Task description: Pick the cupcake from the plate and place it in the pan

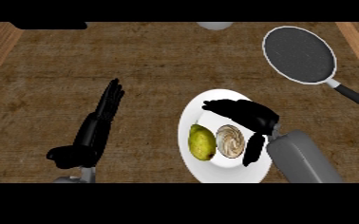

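Reach-and-grasp step, not yet closed. Cupcake sitting on white plate, near right of tabletop, pale swirled top facing up, just beside a yellow-green pear on its left, the two apparently touching or nearly so. Right hand poised over the plate's far half, fingers stretched leftward above the cupcake's far side, thumb hanging down along its right side. Spread wide then, bracketing the cupcake, holding nothing; contact with the cake not discernible. Left hand resting at near left, fingers straight and pointing away, well apart from everything. Pan at far right, dark inside, pale rim, handle running toward the near right edge; nothing in it. Small pale object at far edge, cut off, not identifiable. Judgement: grasp about to be made, whole carry remaining. Next move likely calling for lowering, closing thumb and fingers round the cupcake without nudging the pear, lifting straight off the plate, then travelling far and right to the pan and setting down inside the rim, away from the handle.
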Controlling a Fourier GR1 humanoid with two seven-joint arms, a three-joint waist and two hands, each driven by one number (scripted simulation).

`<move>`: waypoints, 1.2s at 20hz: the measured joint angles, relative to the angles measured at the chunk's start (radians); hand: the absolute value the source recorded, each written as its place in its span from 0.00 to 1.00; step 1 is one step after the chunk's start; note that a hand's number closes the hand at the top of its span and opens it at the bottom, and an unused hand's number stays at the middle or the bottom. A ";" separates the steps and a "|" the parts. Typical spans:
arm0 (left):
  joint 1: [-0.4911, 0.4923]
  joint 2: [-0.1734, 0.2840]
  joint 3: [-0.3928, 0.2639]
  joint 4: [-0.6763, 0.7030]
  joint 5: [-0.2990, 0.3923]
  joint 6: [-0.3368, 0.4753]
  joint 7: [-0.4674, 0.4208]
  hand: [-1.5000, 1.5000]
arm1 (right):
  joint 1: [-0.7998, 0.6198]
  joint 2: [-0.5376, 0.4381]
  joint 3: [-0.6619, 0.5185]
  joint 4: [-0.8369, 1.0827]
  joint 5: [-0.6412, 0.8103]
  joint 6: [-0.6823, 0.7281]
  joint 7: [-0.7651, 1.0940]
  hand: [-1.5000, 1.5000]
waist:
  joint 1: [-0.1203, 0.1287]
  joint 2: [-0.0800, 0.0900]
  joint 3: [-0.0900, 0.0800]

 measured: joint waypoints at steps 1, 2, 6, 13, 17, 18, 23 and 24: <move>-0.002 -0.003 0.008 0.015 -0.001 -0.007 -0.015 0.50 | -0.004 0.011 -0.003 0.009 0.011 0.004 0.004 0.00 | 0.000 0.000 0.000; -0.004 0.002 0.019 0.011 0.005 -0.017 -0.007 0.50 | -0.010 0.025 -0.003 0.031 0.026 -0.002 0.001 0.00 | 0.000 0.000 0.000; -0.001 -0.009 0.025 0.028 -0.005 -0.019 -0.022 0.50 | -0.033 0.024 0.036 0.061 0.093 -0.017 -0.059 1.00 | 0.000 -0.006 -0.004; -0.029 -0.029 0.028 0.047 -0.026 -0.026 -0.016 0.50 | -0.066 0.041 0.043 0.110 0.192 -0.100 -0.151 1.00 | 0.000 -0.014 -0.008; -0.025 -0.040 0.031 0.039 -0.041 -0.018 -0.010 0.50 | -0.041 0.041 0.021 0.095 0.216 -0.139 -0.185 1.00 | -0.001 -0.014 -0.009; -0.030 -0.038 0.036 0.039 -0.039 -0.022 -0.006 0.50 | -0.038 0.041 0.012 0.097 0.221 -0.157 -0.195 1.00 | -0.001 -0.013 -0.010; -0.031 -0.028 0.061 0.043 -0.024 -0.037 -0.007 0.50 | -0.002 0.060 -0.060 0.052 0.220 -0.209 -0.114 1.00 | -0.009 -0.008 -0.005; -0.035 -0.034 0.057 0.045 -0.028 -0.029 0.000 0.50 | 0.005 0.068 -0.075 0.035 0.226 -0.216 -0.067 1.00 | -0.013 -0.007 -0.005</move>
